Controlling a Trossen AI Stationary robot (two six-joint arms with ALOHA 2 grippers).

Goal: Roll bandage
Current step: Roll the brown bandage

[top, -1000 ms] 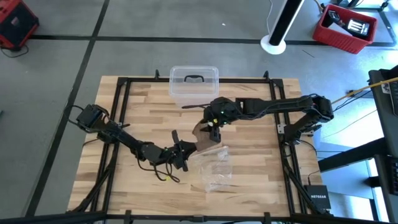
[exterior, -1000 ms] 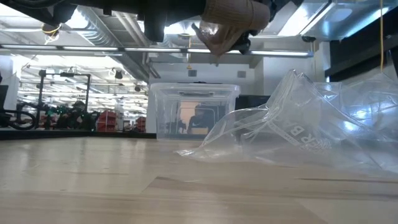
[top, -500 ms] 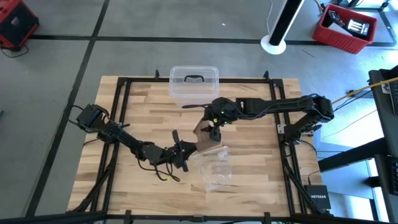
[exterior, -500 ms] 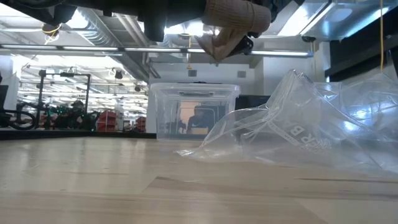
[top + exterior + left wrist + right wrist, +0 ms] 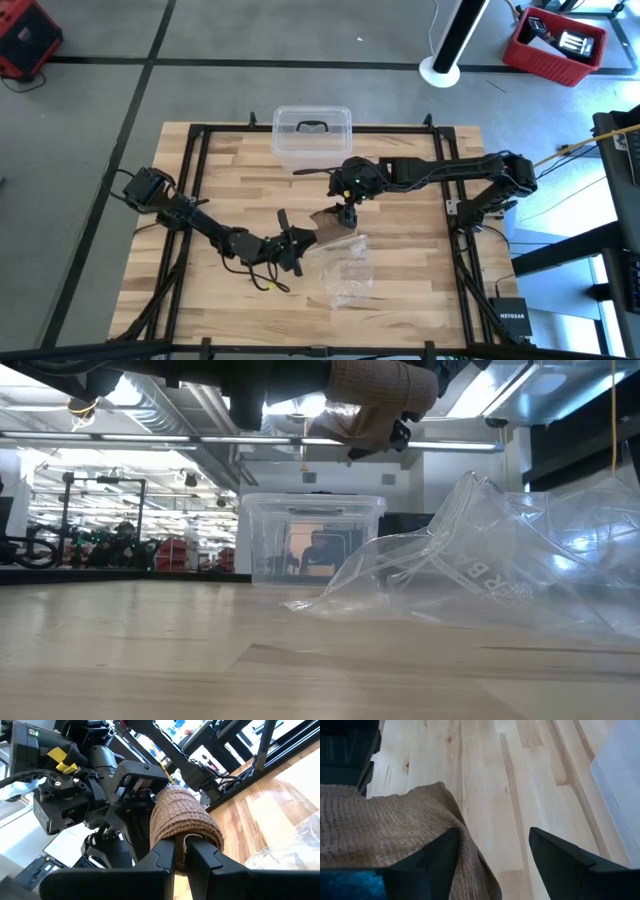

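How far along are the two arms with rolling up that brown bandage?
Part done: much of the bandage is already wound into a roll, pinched by the shut left gripper. In hand: the open right gripper sits at the loose tail, not clamping it. Left: winding in that hanging tail.

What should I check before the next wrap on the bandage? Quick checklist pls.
1. Left gripper shut on the roll end of the bandage: ok, fingers pinch the wound part.
2. Right gripper open around the loose tail: ok, fingers stand apart, and cloth drapes over one finger.
3. Whether the tail is actually gripped on the right: not ok, jaws open, cloth only rests there.
4. Bandage lifted off the table: ok, low view shows it up high, clear of the wood.
5. Plastic bag clear of the roll: cannot tell; in the high view it lies just below the bandage.
6. Clear box out of the way: ok, at the table's far edge.
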